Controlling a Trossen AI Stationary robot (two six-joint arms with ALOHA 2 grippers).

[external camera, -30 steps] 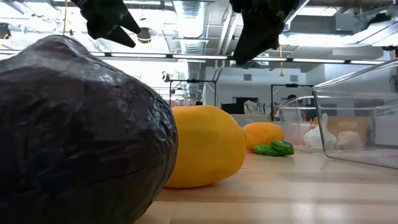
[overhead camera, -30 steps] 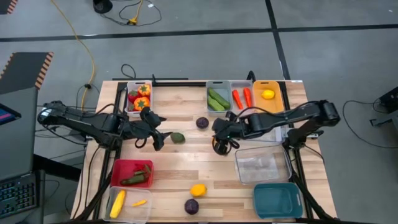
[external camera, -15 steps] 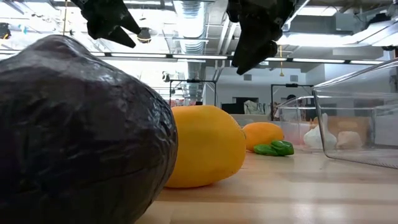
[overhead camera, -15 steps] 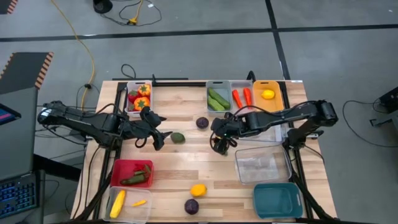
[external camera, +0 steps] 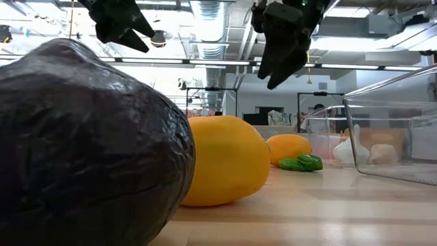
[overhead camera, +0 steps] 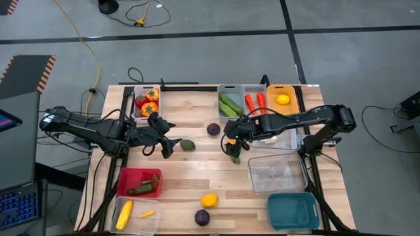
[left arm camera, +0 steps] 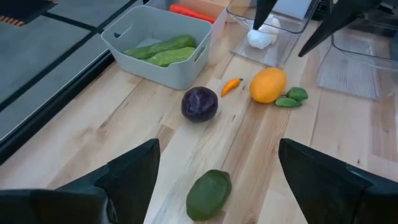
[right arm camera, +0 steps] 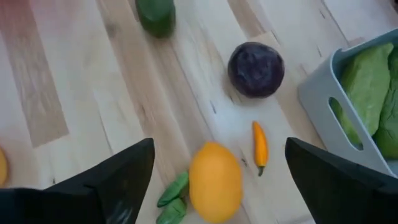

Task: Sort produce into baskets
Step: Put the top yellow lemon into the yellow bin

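Observation:
My right gripper [overhead camera: 234,148] hangs open above an orange fruit that lies on the table with small green peppers beside it. Beside the fruit lie a small orange pepper [right arm camera: 260,146] and a purple round [right arm camera: 255,68]. My left gripper [overhead camera: 167,148] waits open at the table's left, above the wood. A green piece [overhead camera: 188,145] lies just to its right, also seen in the left wrist view [left arm camera: 209,194]. Neither gripper touches any produce. The far-edge baskets hold red and orange peppers [overhead camera: 146,102], cucumbers [overhead camera: 230,103], carrots [overhead camera: 256,102] and a lemon [overhead camera: 282,99].
A clear basket [overhead camera: 276,174] and a teal one [overhead camera: 293,210] stand at the near right. A red basket [overhead camera: 139,181] and a white one with corn [overhead camera: 134,214] stand at the near left. A yellow-orange fruit [overhead camera: 209,200] and a purple round [overhead camera: 202,217] lie near the front edge. White garlic [left arm camera: 260,37] sits in another clear basket.
My right gripper has opened its fingers wide and shifted a little, tipping further down over the orange fruit. The produce on the table has stayed where it was.

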